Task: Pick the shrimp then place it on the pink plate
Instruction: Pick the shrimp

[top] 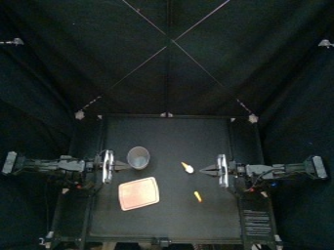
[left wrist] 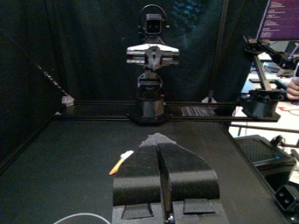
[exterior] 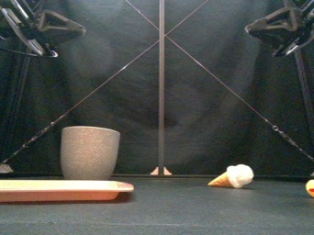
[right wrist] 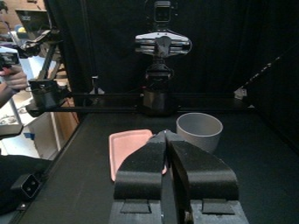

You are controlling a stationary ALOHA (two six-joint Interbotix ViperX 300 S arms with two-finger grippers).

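A small orange toy, which I take for the shrimp, lies right of the pink plate near the table's front. In the front view only its edge shows at the right border. The flat pink plate lies front left of centre with nothing on it. My left gripper hangs shut and holding nothing at the table's left side. At the right side hangs my right gripper, also shut with nothing in it. Both are well away from the shrimp.
A tall grey speckled cup stands upright behind the plate. A cone-shaped toy with a white end lies on its side mid-table, between the two grippers.
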